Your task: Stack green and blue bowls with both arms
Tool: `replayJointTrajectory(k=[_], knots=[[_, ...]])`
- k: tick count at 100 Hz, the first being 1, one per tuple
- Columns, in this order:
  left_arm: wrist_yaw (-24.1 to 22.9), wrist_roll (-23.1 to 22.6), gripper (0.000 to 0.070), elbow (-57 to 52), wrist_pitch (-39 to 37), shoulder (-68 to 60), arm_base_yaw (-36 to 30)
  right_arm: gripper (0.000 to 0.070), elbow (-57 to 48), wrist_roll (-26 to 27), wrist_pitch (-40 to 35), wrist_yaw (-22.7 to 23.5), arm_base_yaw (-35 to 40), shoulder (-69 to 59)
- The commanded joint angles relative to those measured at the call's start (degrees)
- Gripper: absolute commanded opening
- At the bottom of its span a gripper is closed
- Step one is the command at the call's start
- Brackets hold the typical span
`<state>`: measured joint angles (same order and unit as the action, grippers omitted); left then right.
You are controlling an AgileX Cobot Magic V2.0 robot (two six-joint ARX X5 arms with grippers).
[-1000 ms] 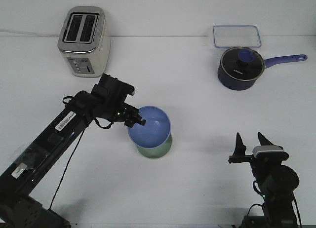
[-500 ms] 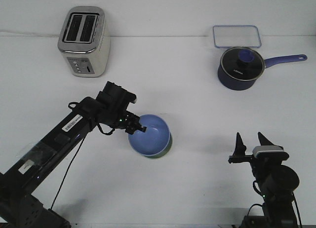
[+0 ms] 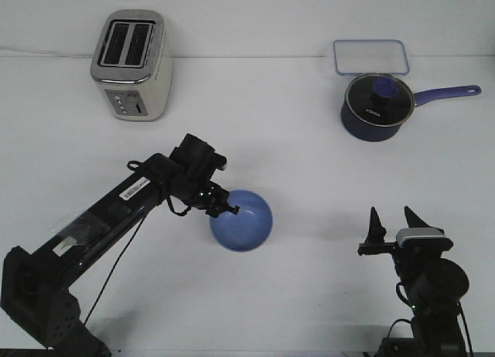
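— Bowls: where are they?

— Blue bowl (image 3: 243, 221) sits mid-table, smooth, round, glossy; I cannot see the green one, probably nested beneath, so stacking looks nearly done.

— Your grippers?

— My left gripper (image 3: 230, 210) pinches the blue rim. My right gripper (image 3: 392, 221) rests well apart, fingers spread, holding nothing.

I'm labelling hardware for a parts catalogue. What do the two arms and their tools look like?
Both are black and jointed. The left arm is a long boxy link with white barcode-style label stickers and loose black cables hanging beside it, ending in a small black pincer tool. The right arm has a rounded body with a grey-silver block below its two pointed black fingers.
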<state>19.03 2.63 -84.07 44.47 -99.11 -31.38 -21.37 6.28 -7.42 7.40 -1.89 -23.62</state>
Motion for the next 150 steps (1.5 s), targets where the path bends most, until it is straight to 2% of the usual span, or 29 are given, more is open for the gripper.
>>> replayJointTrajectory(k=[1,26,38,50,62,77,81,94,105,125,150], knots=[[0.33,0.68,0.0010,-0.87,-0.44,-0.59,-0.46,0.0492,-0.33,0.33,0.57,-0.13,0.04,-0.04],[0.28,1.29,0.0018,-0.87,-1.01,-0.59,-0.42,0.0492,-0.33,0.33,0.61,-0.15,0.07,-0.04],[0.24,1.49,0.0068,-0.87,-1.31,-0.59,-0.39,0.0492,-0.33,0.33,0.61,-0.15,0.07,-0.04],[-0.90,1.49,0.0072,-0.87,-1.29,-0.59,-0.35,0.0492,-0.33,0.33,0.61,-0.13,0.04,-0.04],[-1.42,1.55,0.0186,-0.87,-1.29,-0.59,-0.35,0.0492,-0.33,0.33,0.61,-0.13,0.04,-0.04],[-1.42,1.75,0.0196,-0.87,-1.27,-0.59,-0.35,0.0492,-0.33,0.33,0.61,-0.13,0.07,-0.04],[-1.42,1.75,0.0236,-0.87,-1.29,-0.59,-0.35,0.0492,-0.33,0.33,0.61,-0.13,0.07,-0.04],[-1.42,1.70,0.0440,-0.98,-1.29,-0.57,-0.35,0.0492,-0.33,0.33,0.61,-0.13,0.07,-0.04],[-1.42,1.68,0.0505,-1.57,-1.05,-0.55,0.02,0.0492,-0.33,0.33,0.61,-0.13,0.04,-0.04],[-1.77,1.09,0.0503,-2.27,-0.66,2.21,2.08,0.0492,-0.33,0.33,0.59,-0.13,0.04,-0.04],[-11.06,-1.16,0.0503,-2.25,1.33,10.01,6.60,0.0492,-0.33,0.33,0.59,-0.13,0.07,-0.04]])
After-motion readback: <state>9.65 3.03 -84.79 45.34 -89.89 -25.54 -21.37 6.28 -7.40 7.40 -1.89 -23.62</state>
